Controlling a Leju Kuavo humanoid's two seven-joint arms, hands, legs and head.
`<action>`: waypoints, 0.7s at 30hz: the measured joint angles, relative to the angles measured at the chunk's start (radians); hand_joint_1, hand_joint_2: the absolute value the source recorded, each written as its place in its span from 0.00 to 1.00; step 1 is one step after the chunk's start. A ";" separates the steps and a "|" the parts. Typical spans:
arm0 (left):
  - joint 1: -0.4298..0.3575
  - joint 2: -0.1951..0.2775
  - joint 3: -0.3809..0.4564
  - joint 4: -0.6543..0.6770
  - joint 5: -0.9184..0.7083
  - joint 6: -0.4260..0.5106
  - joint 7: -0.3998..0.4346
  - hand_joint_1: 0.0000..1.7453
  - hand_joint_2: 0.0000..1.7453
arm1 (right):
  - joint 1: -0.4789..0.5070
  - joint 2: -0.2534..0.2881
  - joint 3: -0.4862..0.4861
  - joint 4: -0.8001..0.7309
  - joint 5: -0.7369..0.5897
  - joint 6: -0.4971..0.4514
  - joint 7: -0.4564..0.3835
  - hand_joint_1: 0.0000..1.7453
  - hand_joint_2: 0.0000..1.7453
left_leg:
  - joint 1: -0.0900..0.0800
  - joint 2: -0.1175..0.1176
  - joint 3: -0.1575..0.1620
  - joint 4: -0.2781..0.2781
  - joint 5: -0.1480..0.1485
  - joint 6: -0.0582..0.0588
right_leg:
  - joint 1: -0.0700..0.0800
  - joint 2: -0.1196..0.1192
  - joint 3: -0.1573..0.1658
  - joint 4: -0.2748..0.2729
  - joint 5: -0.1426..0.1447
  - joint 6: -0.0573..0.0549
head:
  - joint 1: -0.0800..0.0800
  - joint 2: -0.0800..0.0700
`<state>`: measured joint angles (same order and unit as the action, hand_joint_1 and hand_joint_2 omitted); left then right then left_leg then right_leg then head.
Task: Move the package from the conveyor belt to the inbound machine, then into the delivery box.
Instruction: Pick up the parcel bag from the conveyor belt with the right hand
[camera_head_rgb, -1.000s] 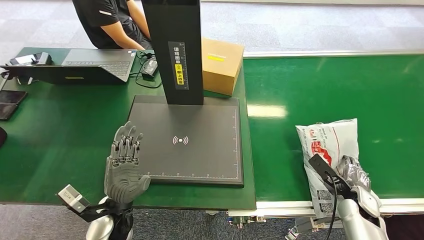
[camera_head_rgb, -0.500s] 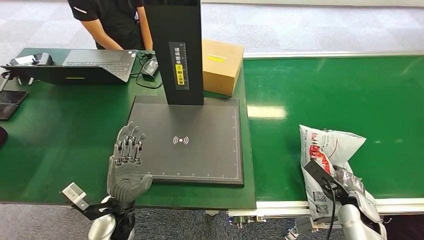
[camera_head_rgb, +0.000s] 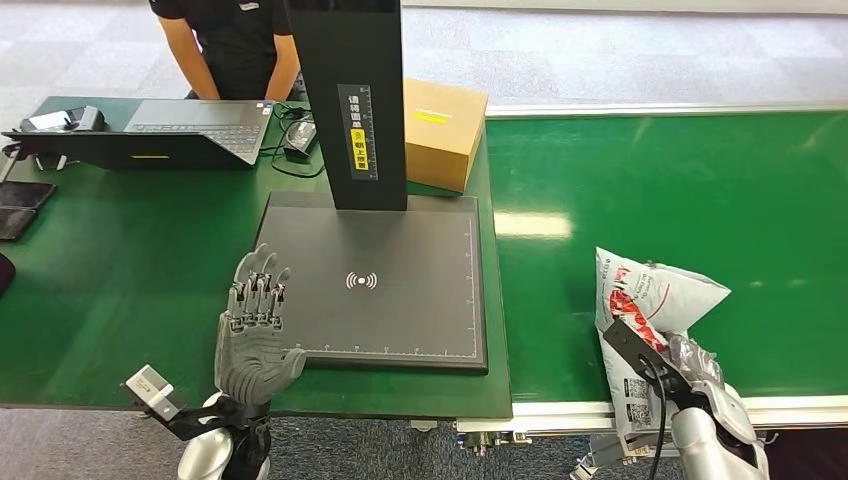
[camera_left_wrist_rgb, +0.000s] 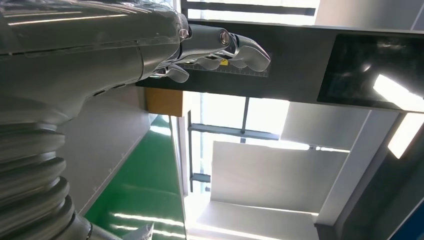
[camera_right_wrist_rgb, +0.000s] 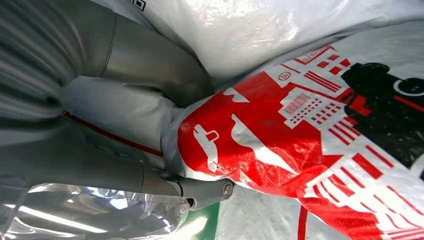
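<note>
At the near edge of the green conveyor belt (camera_head_rgb: 680, 180), to the right of the inbound machine (camera_head_rgb: 378, 285), the robot's right hand (camera_head_rgb: 695, 362) grips a white plastic package (camera_head_rgb: 650, 300) printed in red and black. The bag's far end is crumpled and raised off the belt, while its near end hangs over the belt's metal rim. From the wrist, the fingers (camera_right_wrist_rgb: 150, 65) press into the package (camera_right_wrist_rgb: 310, 125) from both sides of a fold, closed firmly on the film.

Left of the inbound machine's dark scanning plate, the left hand (camera_head_rgb: 252, 330) stands upright over the green table (camera_head_rgb: 110, 260), fingers extended and slightly apart, holding nothing; it hovers just beside the plate's near left corner. The wrist camera shows its fingers (camera_left_wrist_rgb: 240, 47) stretched out against the machine's black column.

Behind the machine's upright column (camera_head_rgb: 350, 100) sits a brown cardboard box (camera_head_rgb: 442, 130). Farther left of the machine, an open laptop (camera_head_rgb: 190, 120) rests on the table, with a person in a black shirt (camera_head_rgb: 235, 45) standing beyond it.
</note>
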<state>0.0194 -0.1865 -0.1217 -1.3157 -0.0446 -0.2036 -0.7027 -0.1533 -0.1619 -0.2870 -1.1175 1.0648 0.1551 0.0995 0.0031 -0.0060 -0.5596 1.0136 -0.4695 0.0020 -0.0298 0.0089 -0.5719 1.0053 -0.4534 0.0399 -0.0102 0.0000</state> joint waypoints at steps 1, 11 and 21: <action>0.001 0.000 0.000 0.000 0.000 0.000 0.000 0.00 1.00 | 0.001 0.002 0.002 -0.001 -0.003 -0.010 -0.008 1.00 1.00 | 0.000 0.000 0.000 0.000 0.000 0.000 | 0.000 0.000 0.000 0.000 0.000 0.000 | 0.000 0.000; 0.022 0.000 0.005 -0.019 0.002 -0.004 0.000 0.00 1.00 | 0.044 0.054 0.008 -0.109 -0.081 -0.199 -0.152 1.00 1.00 | 0.000 0.000 -0.005 0.000 0.001 0.000 | 0.000 0.001 -0.005 0.001 0.001 0.000 | 0.000 0.000; 0.028 0.000 0.006 -0.036 0.006 -0.010 0.000 0.00 1.00 | 0.087 0.089 0.008 -0.258 -0.113 -0.344 -0.308 1.00 1.00 | -0.001 0.000 -0.010 0.000 0.001 0.000 | -0.002 0.000 -0.010 0.001 0.001 0.000 | 0.000 0.000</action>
<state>0.0471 -0.1868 -0.1152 -1.3515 -0.0389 -0.2137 -0.7027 -0.0663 -0.0731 -0.2786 -1.3754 0.9521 -0.1894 -0.2081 0.0022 -0.0062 -0.5695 1.0135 -0.4688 0.0022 -0.0314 0.0089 -0.5814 1.0062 -0.4526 0.0402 -0.0103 0.0000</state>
